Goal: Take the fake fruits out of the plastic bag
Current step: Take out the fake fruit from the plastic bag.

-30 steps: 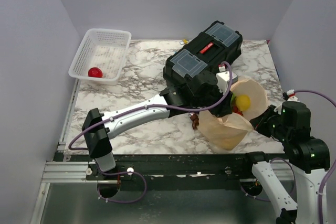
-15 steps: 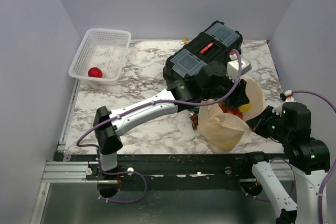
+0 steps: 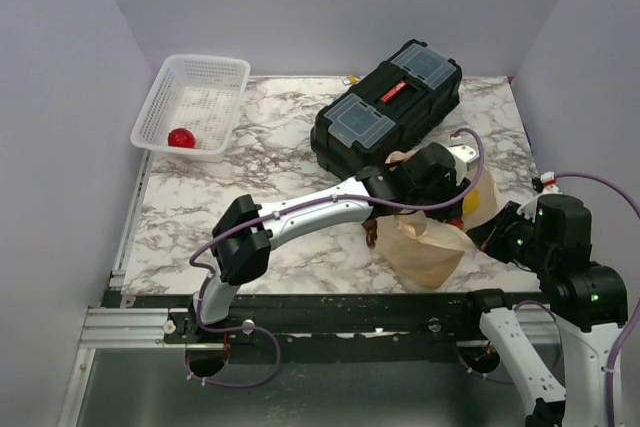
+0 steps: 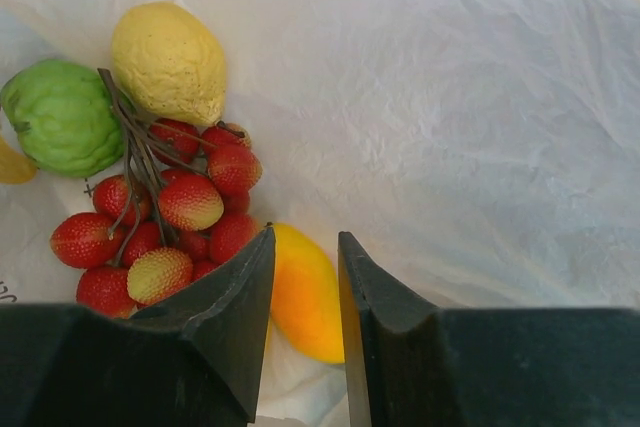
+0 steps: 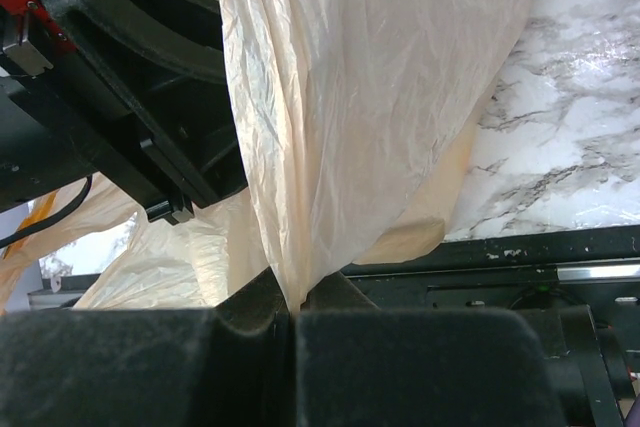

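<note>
Same marble table (image 3: 250, 197), same black toolbox (image 3: 385, 107) parked at the back, no shift in either versus a second ago. Big change is the left arm (image 3: 320, 207): hand a little further right now, elbow pulled in toward the middle, wrist dipped from above the toolbox edge right down into the mouth of the plastic bag (image 3: 430, 247). Sits at the front right of the table, that bag, just in front of the toolbox, mouth up and somewhat more crumpled round the wrist than half a second back. White mesh basket (image 3: 195, 107) over at the far left, well apart, already holding one red apple (image 3: 181, 137), so looks like one fruit done and the rest to go.

Right gripper (image 5: 295, 309): pressed tight on a fold of the bag's film, same spot as before, basically propping it open.

Left gripper (image 4: 303, 247): fingers parted by a narrow gap, nothing pinched yet, hovering inside the bag. Straight through that gap, the orange oval fruit (image 4: 305, 292), so probably the next target. Beside it on the left, touching, the red berry cluster (image 4: 165, 217) on its brown stems. Further up, the yellow lemon-ish one (image 4: 170, 62) and the green round one (image 4: 62, 115), side by side.

Means the reach-in part is basically finished; needs a bit more descent, then a squeeze on the orange one. Might snag thin film or a berry along with it, worth watching.
</note>
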